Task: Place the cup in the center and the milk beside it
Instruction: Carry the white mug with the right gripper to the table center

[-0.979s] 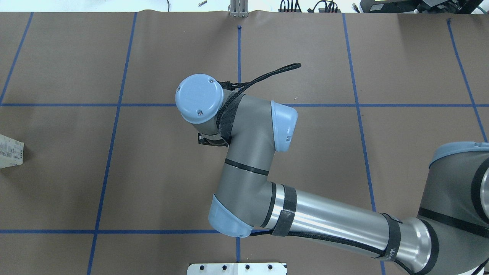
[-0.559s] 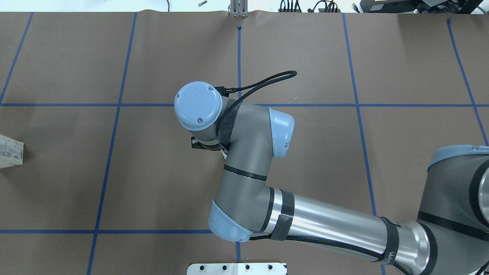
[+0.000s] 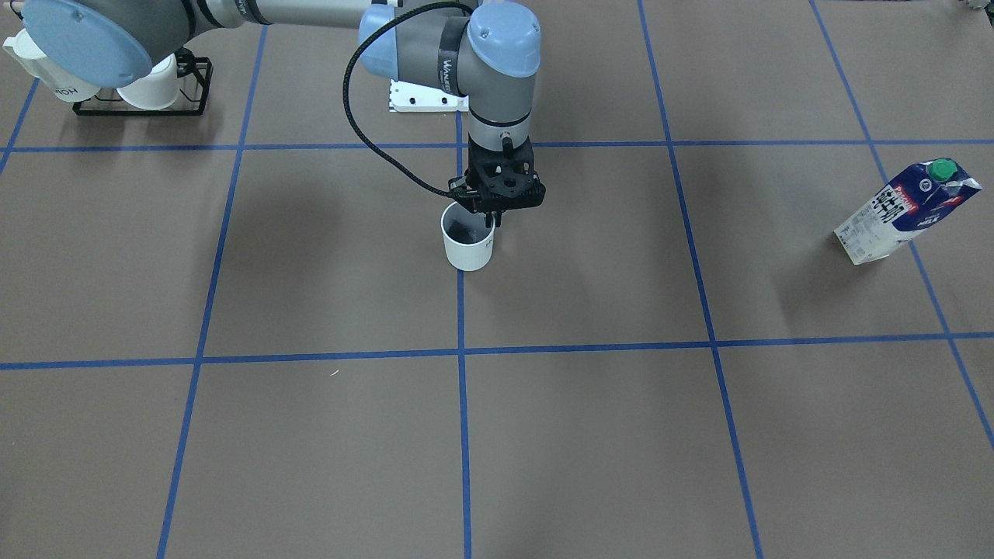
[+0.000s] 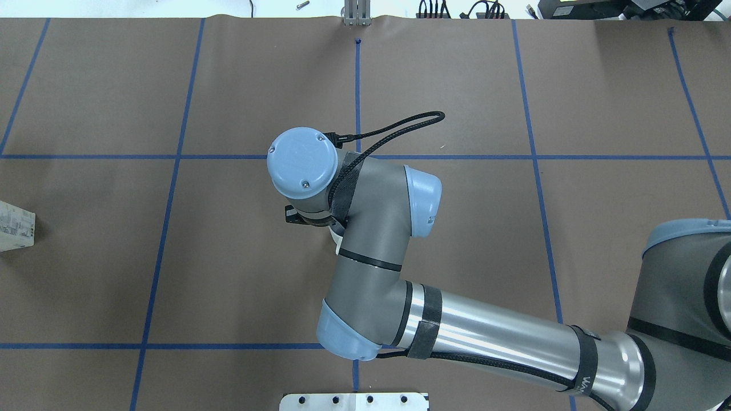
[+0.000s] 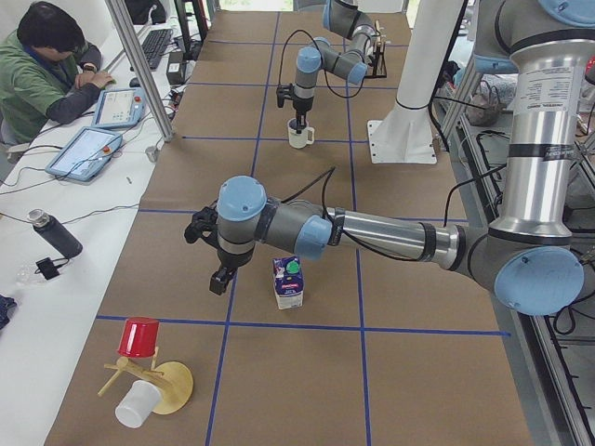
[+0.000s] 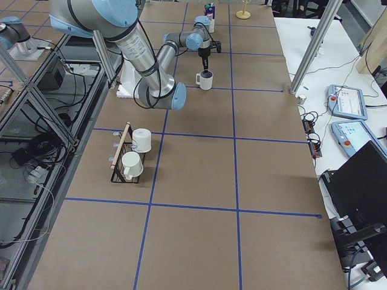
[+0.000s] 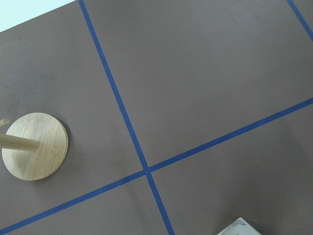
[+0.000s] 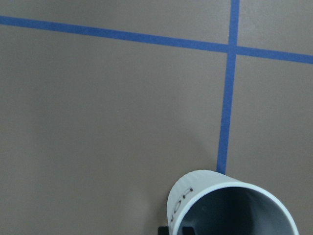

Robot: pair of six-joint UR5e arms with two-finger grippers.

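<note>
**Front-facing camera:** Your right end effector (image 3: 491, 220) is closed narrow on the rim of the small white mug (image 3: 467, 247). The mug appears set down on the blue tape line (image 3: 461, 310) at the middle of the tabletop (image 3: 582, 272). The milk carton (image 3: 905, 213) stands well apart at right.

**Left-side camera:** The left end effector (image 5: 218, 277) hangs just beside the carton, and you cannot tell its opening. The mug looks nearly placed; the milk is still to do.

**Overhead:** The right wrist (image 4: 302, 162) has slid nearer the robot than a second ago, and a sliver of mug now shows beneath it.
</note>
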